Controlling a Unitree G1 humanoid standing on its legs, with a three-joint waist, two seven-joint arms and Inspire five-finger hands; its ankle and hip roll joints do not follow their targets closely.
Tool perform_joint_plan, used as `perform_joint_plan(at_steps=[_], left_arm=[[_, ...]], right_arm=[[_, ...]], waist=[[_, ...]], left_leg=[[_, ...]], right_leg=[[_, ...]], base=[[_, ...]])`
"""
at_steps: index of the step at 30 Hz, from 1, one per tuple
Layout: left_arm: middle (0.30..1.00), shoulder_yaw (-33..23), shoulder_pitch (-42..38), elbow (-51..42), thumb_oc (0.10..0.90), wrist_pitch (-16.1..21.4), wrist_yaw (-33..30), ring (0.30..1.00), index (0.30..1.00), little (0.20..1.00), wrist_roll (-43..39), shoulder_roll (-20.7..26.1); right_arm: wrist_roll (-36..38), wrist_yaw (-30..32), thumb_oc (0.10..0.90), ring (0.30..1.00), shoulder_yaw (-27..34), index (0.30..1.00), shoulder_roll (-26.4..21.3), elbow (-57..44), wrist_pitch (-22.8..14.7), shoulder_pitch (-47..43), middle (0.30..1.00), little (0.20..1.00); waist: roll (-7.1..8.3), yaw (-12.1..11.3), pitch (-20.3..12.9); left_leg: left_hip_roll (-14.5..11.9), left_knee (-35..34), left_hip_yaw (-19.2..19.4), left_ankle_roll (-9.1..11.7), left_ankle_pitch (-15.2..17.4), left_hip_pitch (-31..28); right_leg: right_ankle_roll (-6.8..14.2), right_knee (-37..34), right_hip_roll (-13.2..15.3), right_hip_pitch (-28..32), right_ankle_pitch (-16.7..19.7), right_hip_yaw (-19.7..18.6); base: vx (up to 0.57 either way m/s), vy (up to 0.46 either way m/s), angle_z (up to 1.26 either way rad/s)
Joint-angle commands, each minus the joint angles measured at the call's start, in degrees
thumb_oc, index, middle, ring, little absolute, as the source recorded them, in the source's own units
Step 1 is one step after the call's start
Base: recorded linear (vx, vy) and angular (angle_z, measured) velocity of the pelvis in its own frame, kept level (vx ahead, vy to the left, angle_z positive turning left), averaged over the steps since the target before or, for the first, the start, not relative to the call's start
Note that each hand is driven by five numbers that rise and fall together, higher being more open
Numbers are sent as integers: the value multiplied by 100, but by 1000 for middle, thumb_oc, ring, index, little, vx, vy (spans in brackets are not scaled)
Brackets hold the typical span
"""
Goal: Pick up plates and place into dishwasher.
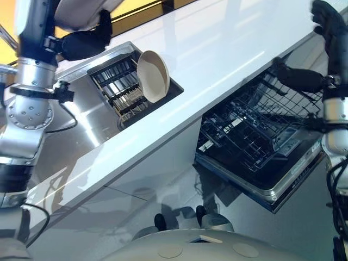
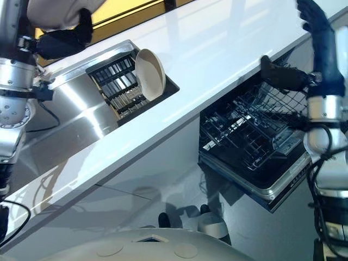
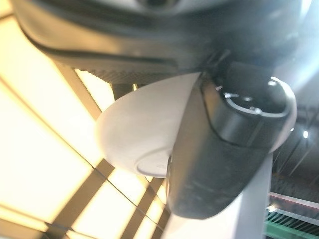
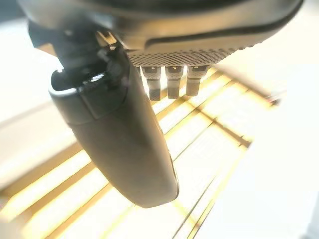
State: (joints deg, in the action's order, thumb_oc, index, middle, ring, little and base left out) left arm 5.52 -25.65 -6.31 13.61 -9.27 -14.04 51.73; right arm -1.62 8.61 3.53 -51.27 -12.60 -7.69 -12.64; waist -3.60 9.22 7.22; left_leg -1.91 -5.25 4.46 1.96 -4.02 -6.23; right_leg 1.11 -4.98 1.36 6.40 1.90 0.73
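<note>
**Left hand has a plate, right hand free**

We see the left hand [image 1: 84, 41] raised near the sink [image 1: 81, 119], thumb [image 3: 224, 149] clamped across a white plate [image 3: 139, 134]. The right hand [image 1: 330, 27] is up over the dishwasher [image 1: 272, 193], fingers spread, holding nothing. A second plate [image 1: 153, 76] stands on edge in the sink rack [image 1: 117, 87]. The dishwasher door is down, wire basket [image 1: 244, 130] out.

White counter [image 1: 228, 49] ran corner to corner, and a steel sink [image 1: 81, 114] sat sunk in it at ten o'clock. In the sink lay a dark rack [image 1: 117, 87], with a cream plate [image 1: 153, 76] standing on edge at the rack's three o'clock.
</note>
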Motion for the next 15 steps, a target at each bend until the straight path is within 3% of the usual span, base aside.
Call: perform_joint_plan(at_steps=[1, 5, 11, 15], left_arm=[[300, 123, -891, -325, 100, 138, 173, 300, 300, 200, -473, 226], [300, 605, -1136, -402, 100, 151, 495, 300, 300, 200, -458, 192], [300, 1133, -1510, -543, 100, 8, 763, 300, 300, 200, -461, 1], [300, 1388, -1677, -645, 100, -156, 961, 300, 300, 200, -476, -157]], right_arm=[[-162, -147, 800, 900, -155, 900, -426, -676, -189, -1170, 900, 900], [-34, -58, 800, 900, -610, 900, -540, -422, -135, -1704, 900, 900], [-357, 644, 800, 900, -928, 900, -273, -86, 29, -2145, 900, 900], [-387, 713, 800, 900, -1109, 900, -172, 95, 270, -2352, 900, 900]], waist=[[291, -277, -358], [321, -347, -376], [332, -411, -347], [346, -461, -339]], left_leg=[[278, 27, 93, -270, 531, -123], [277, 25, 31, -253, 512, -112], [302, 25, -55, -258, 506, -114], [317, 25, -120, -257, 500, -111]], right_leg=[[151, 525, -118, -198, -351, 118], [151, 489, -114, -164, -336, 206], [166, 431, -105, -112, -307, 253], [184, 403, -91, -90, -291, 299]], base=[[-23, -33, 21], [-14, -24, 10], [-10, -16, 10], [1, -18, 12]])
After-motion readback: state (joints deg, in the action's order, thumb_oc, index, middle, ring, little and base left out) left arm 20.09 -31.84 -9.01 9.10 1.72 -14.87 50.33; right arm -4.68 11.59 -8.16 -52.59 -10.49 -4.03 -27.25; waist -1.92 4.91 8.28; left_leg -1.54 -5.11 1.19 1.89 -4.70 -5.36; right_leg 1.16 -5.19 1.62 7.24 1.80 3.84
